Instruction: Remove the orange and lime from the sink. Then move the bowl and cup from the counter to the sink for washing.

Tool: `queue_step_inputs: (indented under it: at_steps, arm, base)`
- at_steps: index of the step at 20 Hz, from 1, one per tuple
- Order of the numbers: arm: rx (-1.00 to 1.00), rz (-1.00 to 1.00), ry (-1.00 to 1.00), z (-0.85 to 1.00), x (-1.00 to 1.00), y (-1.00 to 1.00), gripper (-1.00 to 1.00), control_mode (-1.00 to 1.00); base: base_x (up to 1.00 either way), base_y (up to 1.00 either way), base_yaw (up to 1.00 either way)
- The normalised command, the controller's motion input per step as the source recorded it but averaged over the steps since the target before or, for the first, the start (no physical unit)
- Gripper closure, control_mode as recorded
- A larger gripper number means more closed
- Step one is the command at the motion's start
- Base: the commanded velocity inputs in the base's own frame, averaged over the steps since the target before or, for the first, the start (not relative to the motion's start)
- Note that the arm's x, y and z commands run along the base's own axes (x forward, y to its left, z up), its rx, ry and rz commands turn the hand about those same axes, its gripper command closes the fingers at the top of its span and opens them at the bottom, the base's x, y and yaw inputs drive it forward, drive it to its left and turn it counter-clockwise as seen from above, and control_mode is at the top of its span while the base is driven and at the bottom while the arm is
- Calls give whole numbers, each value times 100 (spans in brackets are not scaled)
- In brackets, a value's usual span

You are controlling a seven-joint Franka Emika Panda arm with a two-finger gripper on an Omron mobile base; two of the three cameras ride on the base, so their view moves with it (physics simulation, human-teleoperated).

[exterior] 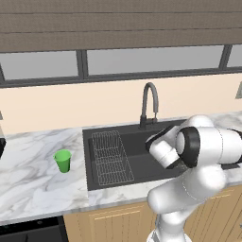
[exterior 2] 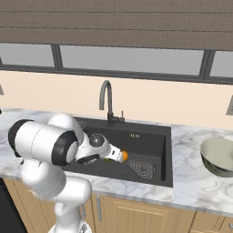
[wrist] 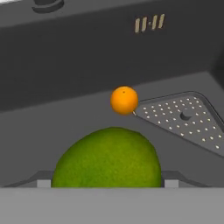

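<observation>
Pincer (wrist: 107,186) closed on the lime, low inside the dark grey rectangular sink (wrist: 65,57). Right between the tips: the dark green round lime (wrist: 107,162), already clamped. Best to keep the grip, then lift gently. Just beyond the lime: small bright orange ball-shaped fruit (wrist: 124,100) beside a perforated drain plate (wrist: 183,116). Farther off, on the white marble desk (exterior: 28,175): light-green tumbler cup (exterior: 62,160), pale grey-beige bowl (exterior 2: 219,157).

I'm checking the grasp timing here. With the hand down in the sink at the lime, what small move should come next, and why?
Probably lift the lime out of the sink. In the hand view it sits centered and very near, low between the closed fingers, above the floor of the sink, so the hand looks ready to lift it. The orange lies farther back beside the drain and can wait.
</observation>
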Motion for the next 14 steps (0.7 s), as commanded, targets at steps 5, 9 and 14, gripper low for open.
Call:
queue_step_inputs:
  at_steps: [5,9,14]
  arm:
    - [2,0,2,55,-4,0,100,-100]
    - [2,0,9,44,-17,0,100,-100]
    - [0,0,20,48,-15,0,100,-100]
  base:
    - [0,0,0]
    - [0,0,0]
    - [0,0,0]
